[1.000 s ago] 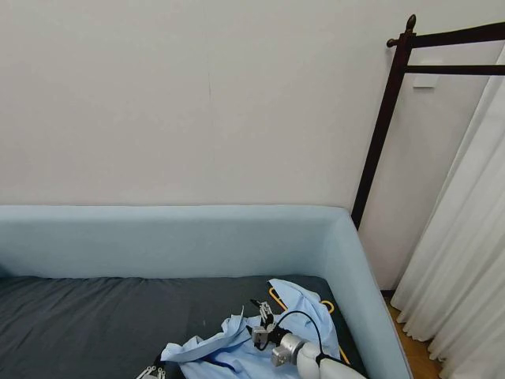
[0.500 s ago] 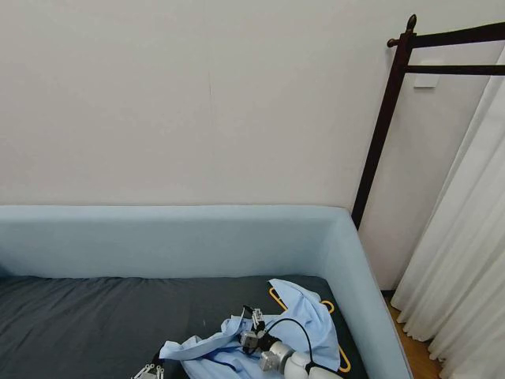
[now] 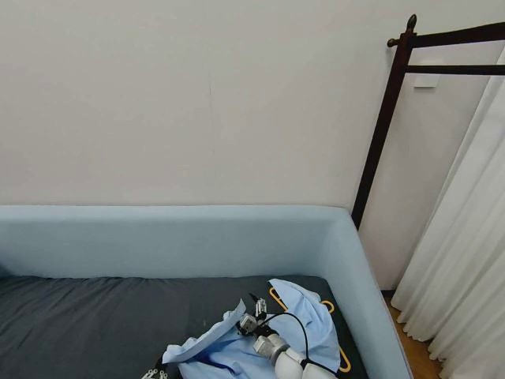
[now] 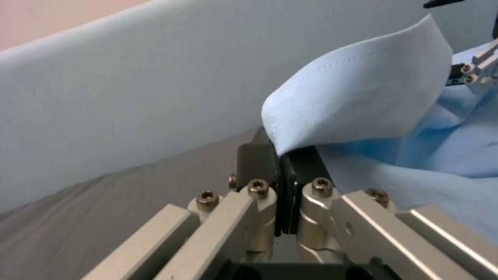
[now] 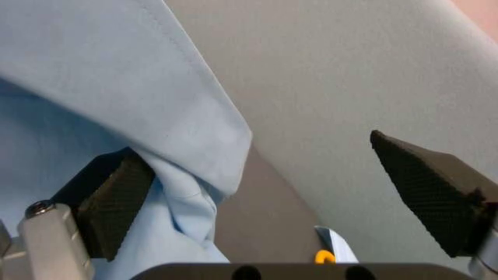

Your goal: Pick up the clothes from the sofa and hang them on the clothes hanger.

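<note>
Stage: pickup, early | left gripper (image 4: 278,166): clamped on the edge of the blue shirt (image 3: 304,320) | right gripper (image 5: 272,192): jaws wide, shirt fold against one pad | shirt: on sofa (image 3: 173,237), beneath both grippers | rack (image 3: 387,118): well apart from both; lift and hanging outstanding

The bottom edge of the head view cuts off the left hand (image 3: 152,371), leaving just its tips. It also cuts off the near part of the shirt (image 3: 304,316) and the right arm (image 3: 314,372) behind the right hand (image 3: 251,314). The shirt covers most of the yellow hanger (image 3: 272,295), so only bits of its outline peek out. The rack (image 3: 387,118) runs off the top right corner, and its foot is hidden behind the sofa (image 3: 347,260). In the right wrist view, shirt cloth hides part of one finger (image 5: 116,198).
</note>
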Robot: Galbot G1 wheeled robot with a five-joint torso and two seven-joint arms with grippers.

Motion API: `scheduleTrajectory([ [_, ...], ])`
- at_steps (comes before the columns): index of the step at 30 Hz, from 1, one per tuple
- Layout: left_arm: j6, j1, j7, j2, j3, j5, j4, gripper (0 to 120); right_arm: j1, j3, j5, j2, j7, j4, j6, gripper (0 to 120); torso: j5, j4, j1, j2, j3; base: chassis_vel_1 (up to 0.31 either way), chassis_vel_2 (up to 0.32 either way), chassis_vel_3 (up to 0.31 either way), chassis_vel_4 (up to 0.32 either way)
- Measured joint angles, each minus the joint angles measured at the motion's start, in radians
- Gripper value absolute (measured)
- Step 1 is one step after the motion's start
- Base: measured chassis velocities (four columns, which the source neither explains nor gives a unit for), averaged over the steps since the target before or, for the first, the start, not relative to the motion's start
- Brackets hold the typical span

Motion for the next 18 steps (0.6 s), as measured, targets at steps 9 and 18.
scheduleTrajectory([
  [9,-0.002,-0.007,0.002,0.005,0.010,0.004,0.006,0,0.000,0.013,-0.065,0.007,-0.002,-0.019,0.045,73,0.0000,0.0000,0.000,0.000,0.000,0.000,0.000,0.000,0.000],
  [18,-0.009,-0.007,0.002,0.003,0.006,0.025,0.012,0,0.005,-0.005,-0.235,-0.003,-0.018,-0.055,0.119,36,0.0000,-0.0001,0.000,0.000,0.000,0.000,0.000,0.000,0.000],
])
